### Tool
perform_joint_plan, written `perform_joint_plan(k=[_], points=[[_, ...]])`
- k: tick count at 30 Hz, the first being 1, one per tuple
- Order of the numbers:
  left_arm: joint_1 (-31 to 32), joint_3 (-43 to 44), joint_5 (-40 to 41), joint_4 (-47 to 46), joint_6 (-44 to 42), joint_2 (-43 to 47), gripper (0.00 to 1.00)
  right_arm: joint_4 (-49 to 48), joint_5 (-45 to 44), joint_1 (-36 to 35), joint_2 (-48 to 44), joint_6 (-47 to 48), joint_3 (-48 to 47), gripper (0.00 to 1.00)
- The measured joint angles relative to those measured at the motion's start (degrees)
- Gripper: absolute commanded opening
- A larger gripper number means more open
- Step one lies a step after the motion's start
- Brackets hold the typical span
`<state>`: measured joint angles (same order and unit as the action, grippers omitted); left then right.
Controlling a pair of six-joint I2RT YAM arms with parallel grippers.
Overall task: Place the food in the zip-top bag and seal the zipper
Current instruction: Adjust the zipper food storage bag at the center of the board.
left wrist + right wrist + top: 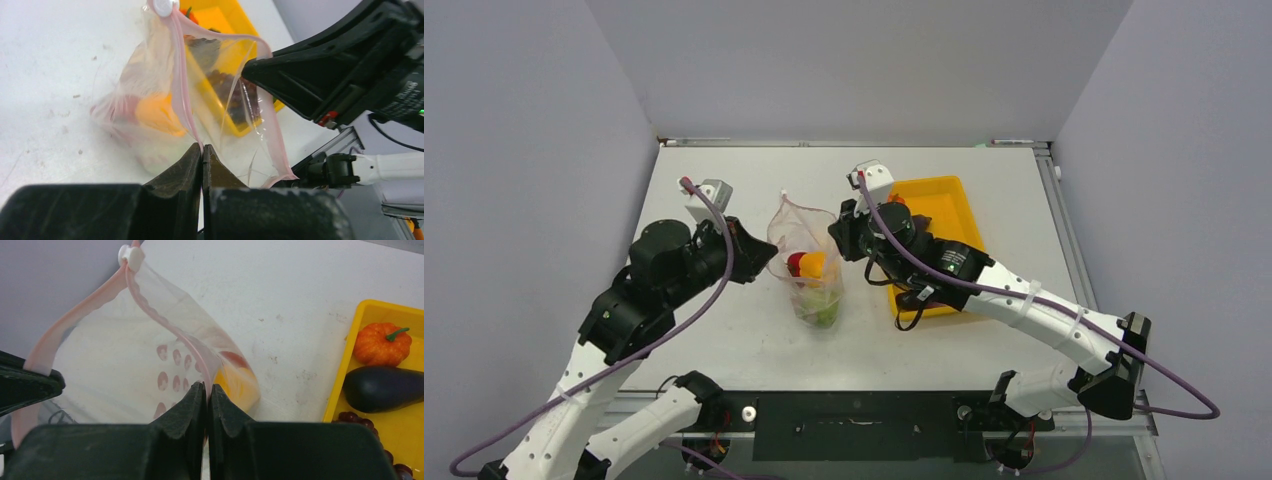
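- Inside the zip-top bag point(807, 262), left of the yellow tray point(944, 200), orange, red and green food pieces point(816, 268) are showing blurred.
- The left gripper point(202, 150) and right gripper point(206, 388) are each pinching its zipper point(181, 85).
- Only the right wrist view is showing the pumpkin point(382, 343) and eggplant point(382, 388) in that tray.
- The white table point(734, 340) is lying between grey walls point(844, 70).

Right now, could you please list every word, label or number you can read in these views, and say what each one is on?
No text here can be read.
Right arm: pale lettering on its black casing in the left wrist view, too blurred to read.
Bag: only a pinkish dot print, no words.
Tray: no marking visible.
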<state>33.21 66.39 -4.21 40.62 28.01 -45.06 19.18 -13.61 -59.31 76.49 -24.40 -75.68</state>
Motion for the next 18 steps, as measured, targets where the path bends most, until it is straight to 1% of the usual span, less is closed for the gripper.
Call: perform_joint_plan(k=[2,5,8,13,18], points=[[0.00,1.77,0.00,-0.24,-0.09,0.90,0.00,-0.39,-0.02,-0.04,-0.48,0.02,-1.03,0.05],[0.00,1.84,0.04,-0.72,-0.13,2.89,0.00,-0.61,-0.09,-0.04,-1.55,0.02,-1.09,0.05],[0.00,-0.85,0.07,-1.92,0.07,3.74,0.00,-1.53,-0.13,-0.09,-1.73,-0.07,-0.15,0.05],[0.00,-8.48,-0.35,-2.56,0.83,2.27,0.00,-2.08,-0.13,-0.11,-0.68,-0.48,3.74,0.05],[0.00,-8.35,-0.15,-1.64,0.81,1.09,0.00,-2.51,-0.11,-0.11,1.66,-0.70,4.28,0.05]])
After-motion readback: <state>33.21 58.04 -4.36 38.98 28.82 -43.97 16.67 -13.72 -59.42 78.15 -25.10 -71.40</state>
